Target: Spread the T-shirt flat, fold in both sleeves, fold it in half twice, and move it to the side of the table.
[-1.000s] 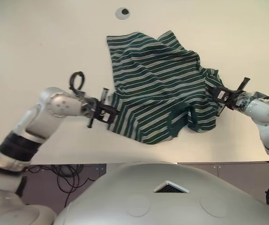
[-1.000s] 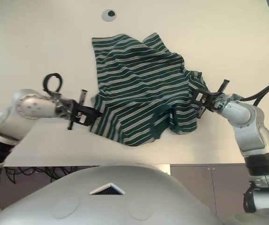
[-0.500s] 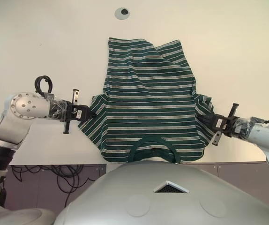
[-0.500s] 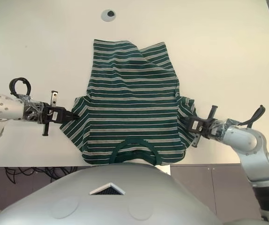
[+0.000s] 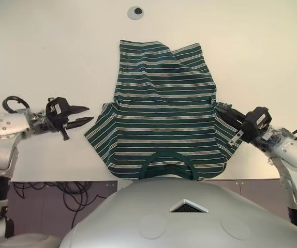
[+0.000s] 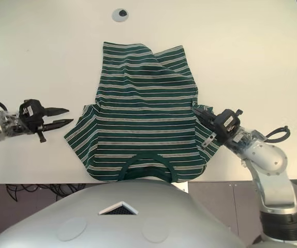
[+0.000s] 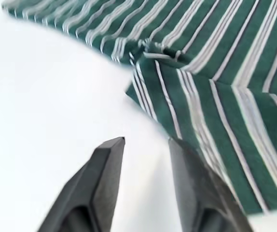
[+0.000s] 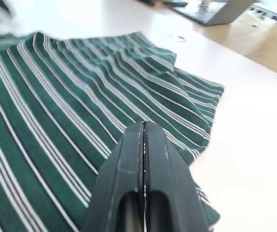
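Roughly: got the T-shirt (image 5: 164, 108) spread on the tabletop (image 5: 45, 51), sitting between the two pincers.

- Reading left pincer (image 5: 90, 113) as open and empty. Tips aimed at the left sleeve (image 5: 101, 132), sleeve edge just ahead of the tips, not touching.
- Reading right pincer (image 5: 222, 107) as closed, no cloth seen between the fingers. Hanging over the right sleeve (image 5: 226, 137) where it meets the body; can't tell whether touching the fabric.
- Key relation: long axis of the shirt crosswise to the left pincer's aim, oblique to the right pincer's.
- Pointing: collar (image 5: 169, 160) at the end nearest the robot's body, hem (image 5: 138, 44) at the end farthest from it.
- Nearer arm: each pincer nearest its own sleeve, right one already above its sleeve, left one just short of its own.

Judging spread mostly done, sleeves next. Expect fold lines parallel to the long axis, so each sleeve carried straight across toward the opposite pincer.

Worth noting: hem corner (image 5: 189, 51) on the right pincer's side doubled over, far ahead of its tips. Probably wants smoothing before any halving.
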{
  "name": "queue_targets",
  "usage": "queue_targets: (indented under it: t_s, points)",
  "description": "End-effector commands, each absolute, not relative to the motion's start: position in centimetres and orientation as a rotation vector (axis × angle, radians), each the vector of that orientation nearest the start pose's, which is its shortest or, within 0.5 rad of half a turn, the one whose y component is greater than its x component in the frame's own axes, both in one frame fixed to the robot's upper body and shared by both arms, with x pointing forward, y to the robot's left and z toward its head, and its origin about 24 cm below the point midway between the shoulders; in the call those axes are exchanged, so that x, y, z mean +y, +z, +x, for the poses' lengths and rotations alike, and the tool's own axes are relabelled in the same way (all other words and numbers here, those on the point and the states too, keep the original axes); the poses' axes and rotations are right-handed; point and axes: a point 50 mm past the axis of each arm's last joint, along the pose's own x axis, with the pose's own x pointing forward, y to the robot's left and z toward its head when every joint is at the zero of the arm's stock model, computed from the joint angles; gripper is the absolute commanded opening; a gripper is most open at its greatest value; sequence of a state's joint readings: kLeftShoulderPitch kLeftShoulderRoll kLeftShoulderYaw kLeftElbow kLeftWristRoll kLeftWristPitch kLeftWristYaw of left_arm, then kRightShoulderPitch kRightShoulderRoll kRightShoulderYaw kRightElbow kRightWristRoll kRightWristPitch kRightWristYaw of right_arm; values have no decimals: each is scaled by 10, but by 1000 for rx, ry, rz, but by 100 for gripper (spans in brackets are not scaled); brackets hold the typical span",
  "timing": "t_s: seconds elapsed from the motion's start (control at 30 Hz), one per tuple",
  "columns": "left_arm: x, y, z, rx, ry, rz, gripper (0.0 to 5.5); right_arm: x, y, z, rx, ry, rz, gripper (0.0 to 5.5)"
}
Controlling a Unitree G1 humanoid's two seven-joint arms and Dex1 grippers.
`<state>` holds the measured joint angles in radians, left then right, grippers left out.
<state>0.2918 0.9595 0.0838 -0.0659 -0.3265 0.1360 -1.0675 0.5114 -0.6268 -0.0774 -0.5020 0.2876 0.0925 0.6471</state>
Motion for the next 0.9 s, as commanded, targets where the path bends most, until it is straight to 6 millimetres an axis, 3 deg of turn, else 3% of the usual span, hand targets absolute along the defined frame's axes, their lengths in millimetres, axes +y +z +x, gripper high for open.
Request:
queue_targets:
  t_s: [0.03,0.1,0.23,0.37,0.73,0.9]
  points:
    - [300,67,151,703,-989,299,210,-212,60,145,253,638,-235,0]
    - [300,67,145,721,-1012,250,221,-214,57,146,267,616,-218,0]
    - [300,49,142,802,-1004,257,221,-217,51,147,298,585,-176,0]
    - [308,34,137,892,-986,302,162,-224,49,147,322,566,-204,0]
    - [307,46,133,862,-1070,268,1,-226,48,147,331,535,-224,0]
    - [300,58,143,747,-1080,243,1,-223,49,148,337,532,-224,0]
